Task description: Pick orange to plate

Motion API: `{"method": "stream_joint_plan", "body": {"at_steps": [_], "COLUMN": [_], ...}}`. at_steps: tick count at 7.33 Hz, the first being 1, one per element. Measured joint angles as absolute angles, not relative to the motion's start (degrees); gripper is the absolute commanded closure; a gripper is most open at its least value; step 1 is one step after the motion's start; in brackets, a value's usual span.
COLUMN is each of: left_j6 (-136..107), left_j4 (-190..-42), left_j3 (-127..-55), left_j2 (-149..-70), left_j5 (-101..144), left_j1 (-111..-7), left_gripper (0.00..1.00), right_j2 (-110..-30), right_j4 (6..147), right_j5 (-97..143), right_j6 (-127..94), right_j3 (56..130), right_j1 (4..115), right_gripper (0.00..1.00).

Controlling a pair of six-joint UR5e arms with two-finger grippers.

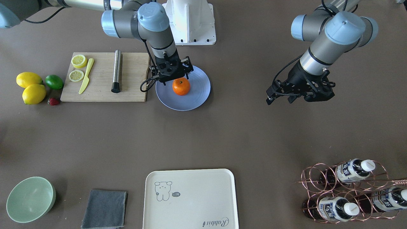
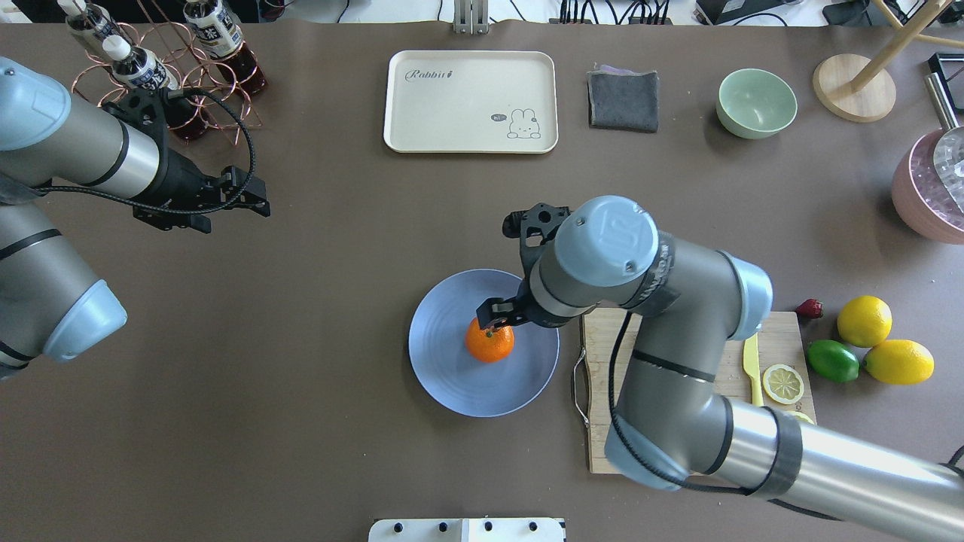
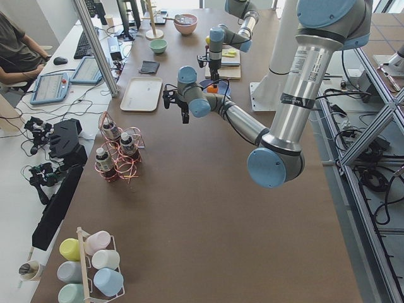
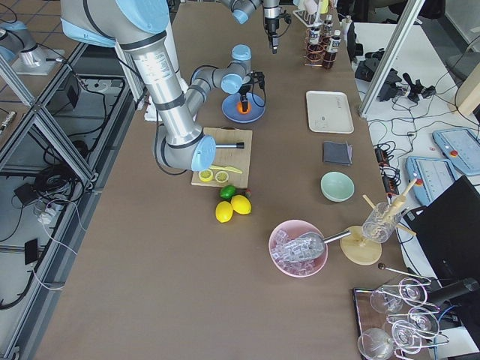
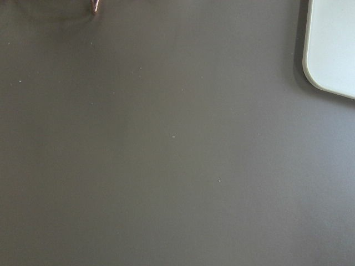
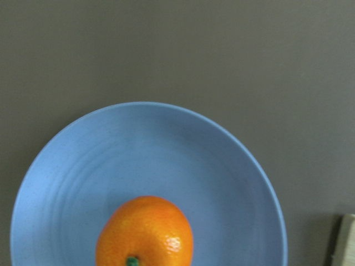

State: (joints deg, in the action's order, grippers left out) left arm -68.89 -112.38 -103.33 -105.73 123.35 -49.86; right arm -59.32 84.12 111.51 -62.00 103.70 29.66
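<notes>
Orange (image 1: 181, 86) sits on plate (image 1: 200, 95), seemingly delivered; right end effector (image 1: 173, 77) hangs just over it, open, not gripping it; left end effector (image 1: 279, 99) open, empty, parked well clear.

Matte brown table (image 1: 241, 133), grey tiled floor (image 4: 19, 315).

Light was bright, even and diffuse, leaving soft shadows on the table (image 1: 222, 133); the fixed views were sharp; the right wrist view was soft, with a small glint on the orange (image 6: 145, 233); the left wrist view looked dim.
</notes>
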Motion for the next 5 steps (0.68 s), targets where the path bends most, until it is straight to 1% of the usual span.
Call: {"method": "stream_joint_plan", "body": {"at_steps": [1, 3, 5], "left_j6": [-62.76, -47.41, -27.99], "left_j4": [-110.94, -107.58, -106.71], "left_j3": [-103.42, -103.43, -102.20], "left_j2": [-104.06, -99.43, -91.02], "left_j5": [124.67, 128.87, 137.56], "left_j1": [-52.07, -58.34, -68.91], "left_gripper": [0.03, 0.03, 0.03], "right_j2": [-62.88, -71.17, -80.27], "right_j4": [85.16, 86.44, 89.75], "right_j5": [117.67, 127.24, 132.19], "right_j6": [-57.32, -40.88, -19.97], "right_j3": [106.00, 107.16, 106.96], "right_j1": [36.54, 50.12, 62.38], "right_gripper": [0.00, 0.00, 0.00]}}
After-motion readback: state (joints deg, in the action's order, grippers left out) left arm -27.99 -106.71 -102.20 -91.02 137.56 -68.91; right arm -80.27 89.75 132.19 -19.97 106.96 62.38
